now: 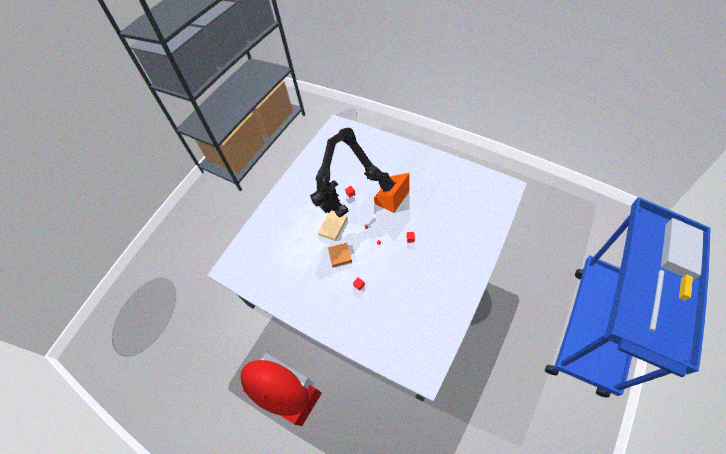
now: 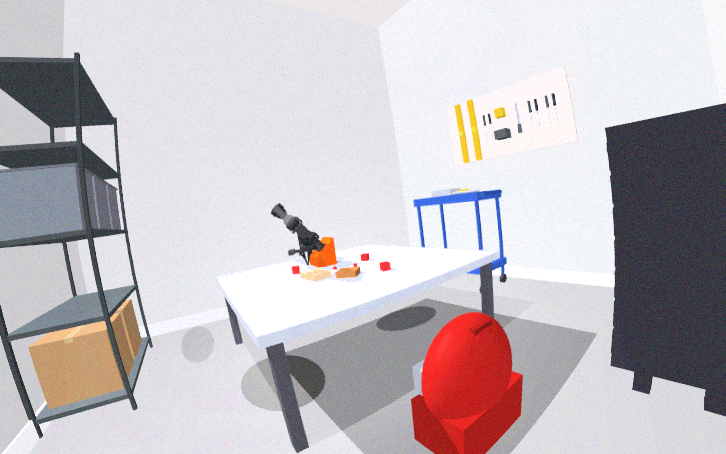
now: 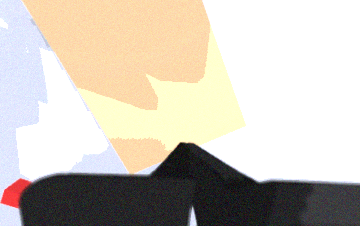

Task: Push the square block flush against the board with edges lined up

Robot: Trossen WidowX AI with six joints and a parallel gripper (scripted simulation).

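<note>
The pale tan board (image 1: pixel 332 225) (image 2: pixel 314 275) (image 3: pixel 125 45) lies flat on the table. The orange-brown square block (image 1: pixel 339 255) (image 2: pixel 347 273) lies flat beside it, turned at a different angle, with a narrow gap between them. The block is out of the wrist view. My gripper (image 1: pixel 341 212) (image 2: pixel 307 262) (image 3: pixel 185 149) is shut and empty. It points down at the board's end that faces the arm's base, on the far side from the block. I cannot tell whether the fingertips touch the board.
A red cube (image 1: pixel 350 191) (image 2: pixel 295 269) is near the arm, and another red cube (image 1: pixel 358 283) is beyond the block. A third red cube (image 1: pixel 410 237) and two tiny red pieces lie to the right in the top view. The orange base (image 1: pixel 395 193) (image 2: pixel 324 254) carries the arm.
</note>
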